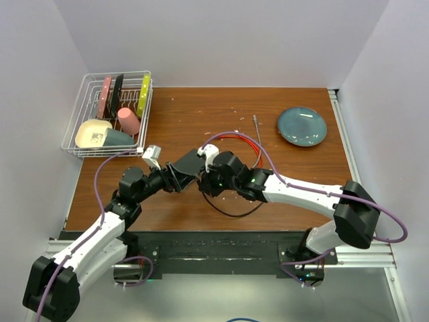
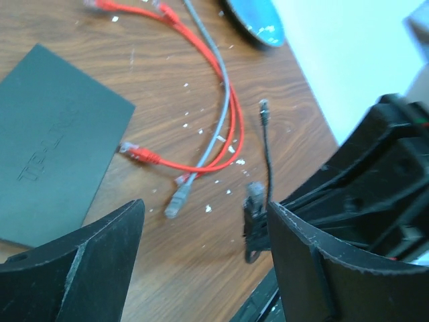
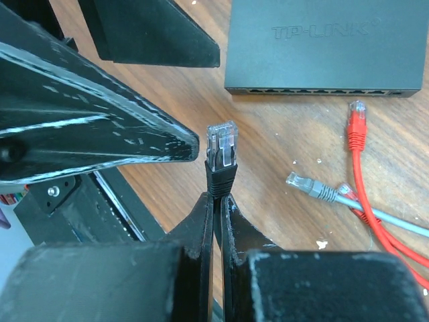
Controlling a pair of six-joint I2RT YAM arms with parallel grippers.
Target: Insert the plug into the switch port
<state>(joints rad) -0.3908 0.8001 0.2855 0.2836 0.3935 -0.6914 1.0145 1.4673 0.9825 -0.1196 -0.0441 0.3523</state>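
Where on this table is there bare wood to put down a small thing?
Bare wood: the far strip between the dish rack and the blue plate, and the patch between that plate and the right arm. The centre is crowded: left gripper, right gripper, the black switch, red cable, grey cable, black cable.

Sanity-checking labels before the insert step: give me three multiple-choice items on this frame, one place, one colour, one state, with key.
1. Where on the table is the plate? A far right; B near left; C centre.
2. What colour is the cable in the right gripper? A red; B grey; C black.
3. The plug is: A seated in a port; B held short of the switch; C lying loose.
Key: 1 A, it lies toward the far right edge. 2 C, a black boot rises from the shut jaws. 3 B, bare table shows between plug and switch.
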